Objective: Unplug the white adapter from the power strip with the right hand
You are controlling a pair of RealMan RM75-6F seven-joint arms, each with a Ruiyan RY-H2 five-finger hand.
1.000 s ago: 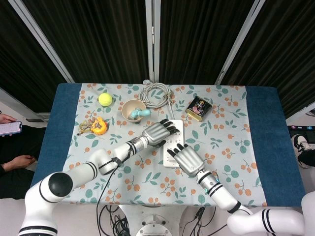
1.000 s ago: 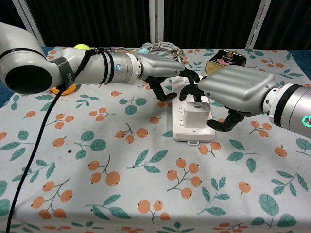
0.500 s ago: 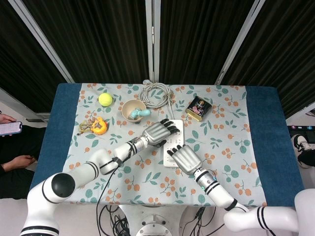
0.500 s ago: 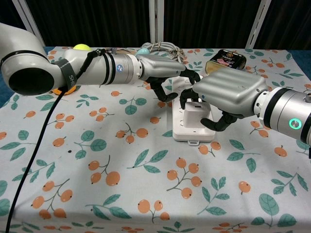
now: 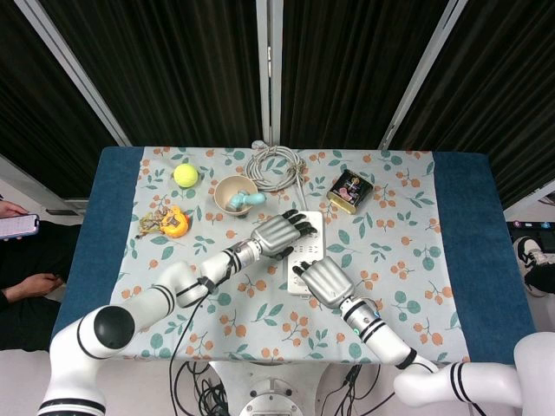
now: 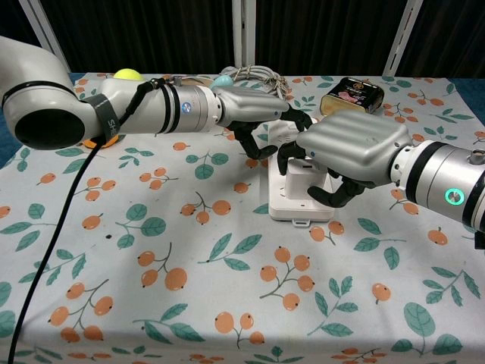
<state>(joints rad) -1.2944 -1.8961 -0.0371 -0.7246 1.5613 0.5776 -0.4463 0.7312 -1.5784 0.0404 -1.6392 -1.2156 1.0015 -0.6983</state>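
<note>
Here, right hand (image 6: 350,148) cupped over white adapter (image 6: 301,176), fingers curled round it, plugged in near end of power strip (image 6: 292,206); left hand (image 6: 254,114), fingers bent, pressing strip's far end, presumably steadying against pull.

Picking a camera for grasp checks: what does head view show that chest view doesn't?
Head view only: the beige bowl, the whole orange toy, and the cable coil's full loop.

Chest view only: the white adapter in the power strip, with the right hand's fingers curled around it.

Both: left hand resting on the strip's far end, the tennis ball, and the black tin.
</note>
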